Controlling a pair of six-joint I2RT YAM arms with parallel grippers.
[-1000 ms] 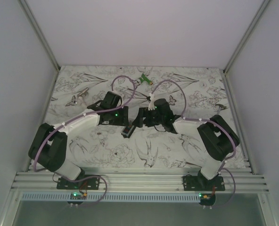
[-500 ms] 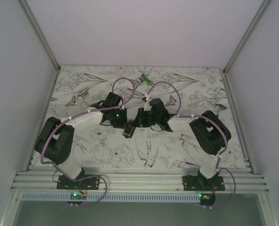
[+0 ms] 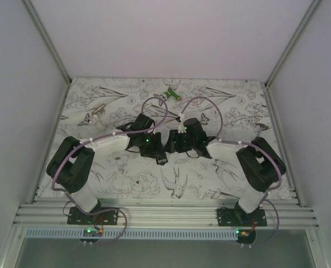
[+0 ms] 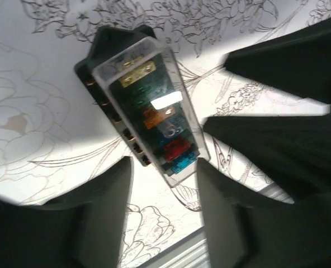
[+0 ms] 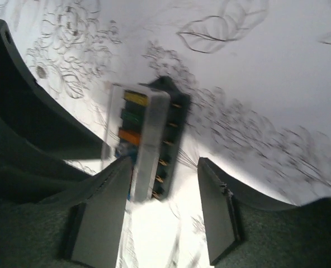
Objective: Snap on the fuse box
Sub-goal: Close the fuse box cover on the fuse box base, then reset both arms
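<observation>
The fuse box point(image 4: 143, 106) is a black oblong base under a clear cover, with coloured fuses and an orange spot showing through. It lies flat on the patterned table point(image 3: 126, 181), a small dark block between the two arms point(image 3: 162, 159). My left gripper point(image 4: 162, 167) is open, and the box's near end reaches in between its fingertips. My right gripper point(image 5: 162, 164) is open too. The box point(image 5: 149, 137) lies just ahead of it, close to its left finger point(image 5: 107, 206). In the top view the left gripper point(image 3: 157, 153) and right gripper point(image 3: 171, 147) meet over the box.
A green-and-white gadget point(image 3: 173, 94) lies at the far edge of the table. Purple cables loop over both wrists. White walls close in the left, right and back sides. An aluminium rail point(image 3: 165, 215) runs along the near edge.
My left arm has swung right toward the centre, and its gripper now sits over the fuse box. The box has shifted slightly right. The right arm drew back a little.
</observation>
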